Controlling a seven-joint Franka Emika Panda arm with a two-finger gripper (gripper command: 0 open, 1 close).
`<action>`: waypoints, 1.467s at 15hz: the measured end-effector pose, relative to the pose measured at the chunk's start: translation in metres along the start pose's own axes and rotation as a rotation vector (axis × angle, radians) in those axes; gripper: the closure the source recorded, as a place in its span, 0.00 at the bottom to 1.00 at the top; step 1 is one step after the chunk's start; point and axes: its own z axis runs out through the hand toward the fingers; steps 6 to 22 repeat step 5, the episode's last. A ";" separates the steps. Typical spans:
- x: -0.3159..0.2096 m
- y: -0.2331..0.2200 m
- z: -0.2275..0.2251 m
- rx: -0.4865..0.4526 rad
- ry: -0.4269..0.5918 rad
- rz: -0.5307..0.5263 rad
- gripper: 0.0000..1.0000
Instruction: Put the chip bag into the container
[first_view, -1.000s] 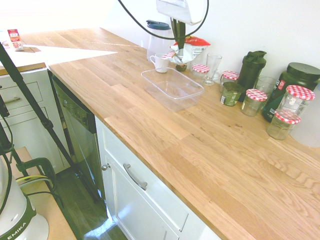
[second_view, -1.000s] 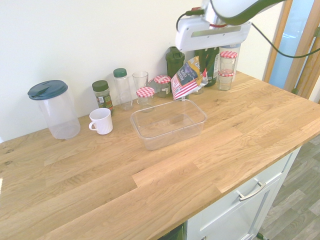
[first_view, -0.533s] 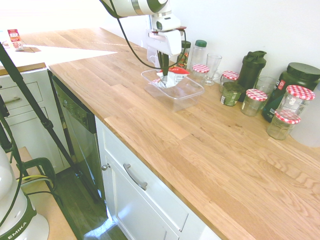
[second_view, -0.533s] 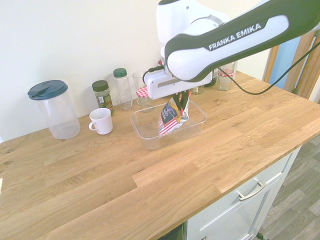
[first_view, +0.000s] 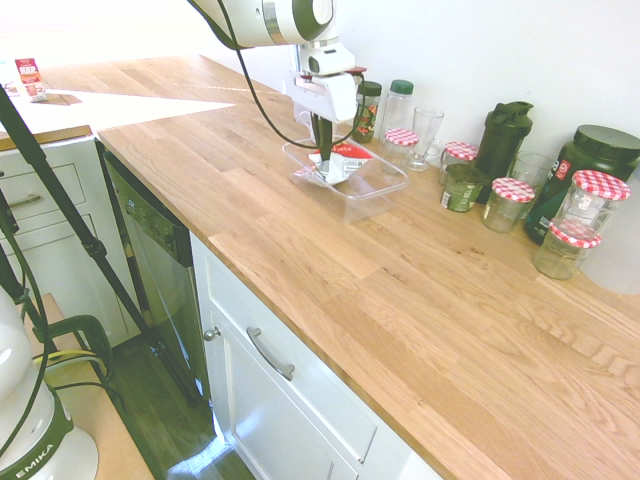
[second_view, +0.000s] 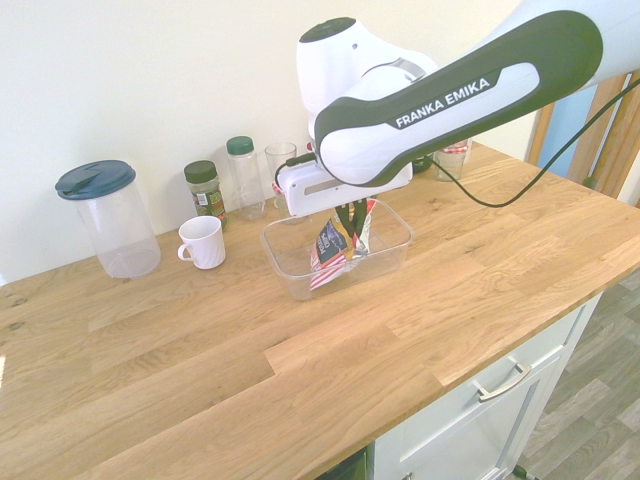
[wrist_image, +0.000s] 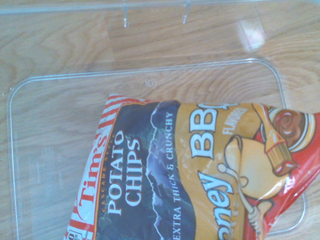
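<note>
Fingers pinch the bag's (second_view: 335, 245) top edge, so it hangs down inside the tub (second_view: 385, 262). Gripper (second_view: 352, 222) low over the tub, likely to release gently. Bag's bottom seems to touch the floor; hard to confirm.

Chip bag (wrist_image: 200, 170) — red-and-white stripes, dark blue and orange label; clear container (second_view: 385, 255) — jar lids (first_view: 601, 184) red-checked
</note>
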 end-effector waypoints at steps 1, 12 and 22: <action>0.000 0.000 0.000 0.000 -0.001 0.003 0.00; 0.006 0.005 -0.022 0.019 0.010 0.021 0.00; 0.006 0.005 -0.022 0.019 0.010 0.021 0.00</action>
